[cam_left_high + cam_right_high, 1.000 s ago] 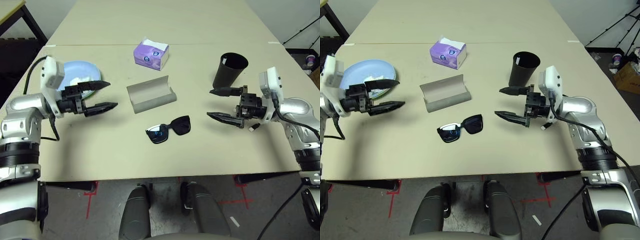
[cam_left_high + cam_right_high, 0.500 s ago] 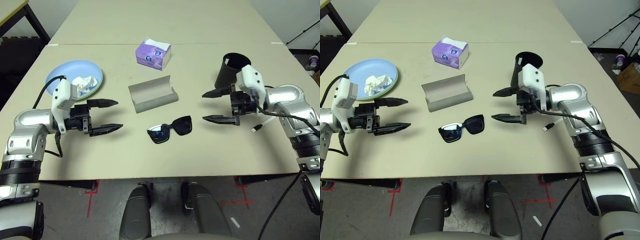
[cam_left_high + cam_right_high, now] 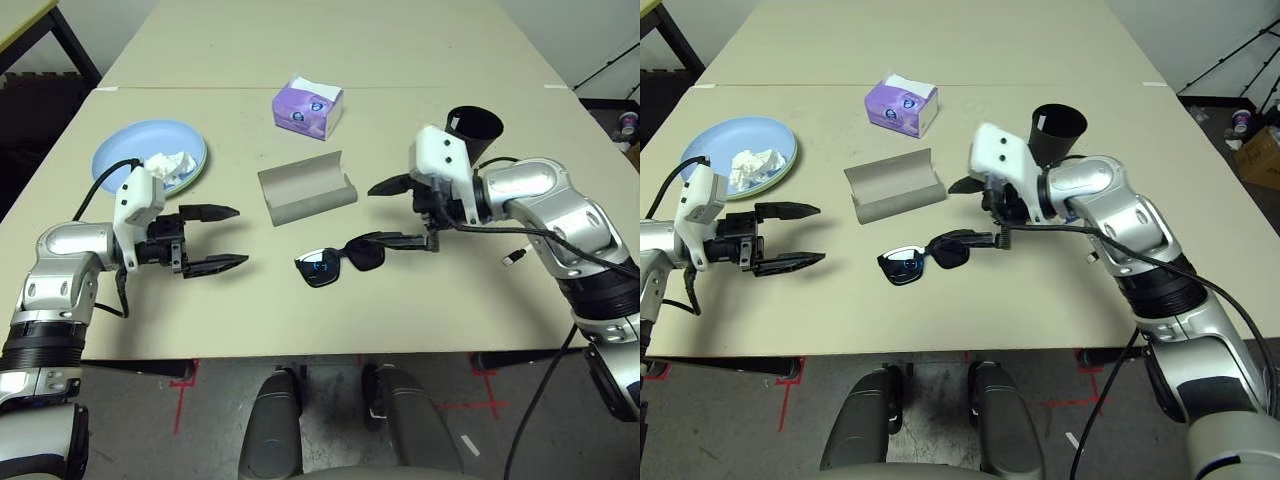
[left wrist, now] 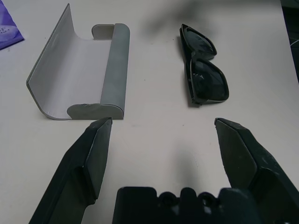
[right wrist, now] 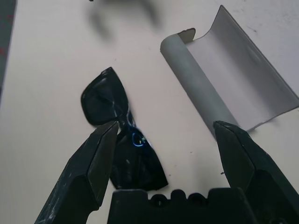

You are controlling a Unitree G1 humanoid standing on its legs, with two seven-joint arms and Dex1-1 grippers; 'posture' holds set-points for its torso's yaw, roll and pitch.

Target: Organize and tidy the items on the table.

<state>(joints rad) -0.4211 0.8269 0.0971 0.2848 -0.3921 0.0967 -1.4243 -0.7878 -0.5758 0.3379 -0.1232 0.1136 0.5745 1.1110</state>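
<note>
The right gripper (image 3: 400, 213) has swung inward from beside the black cup (image 3: 468, 130) and now hangs over the black sunglasses (image 3: 339, 259), one finger across the frame's right end; whether it touches cannot be told. Its jaws stand wide apart and hold nothing. The grey glasses case (image 3: 306, 188) lies open just beyond and to its left side. The left gripper (image 3: 227, 238) has dropped slightly, clearing the pale blue plate (image 3: 124, 153) (crumpled white tissue (image 3: 170, 164) resting in it), which sits behind it and to its left. Its jaws are likewise spread wide and empty, pointing across the table (image 3: 420, 300) toward the case and sunglasses, both well apart from its fingertips. A purple tissue box (image 3: 308, 105) stands beyond the case.
</note>
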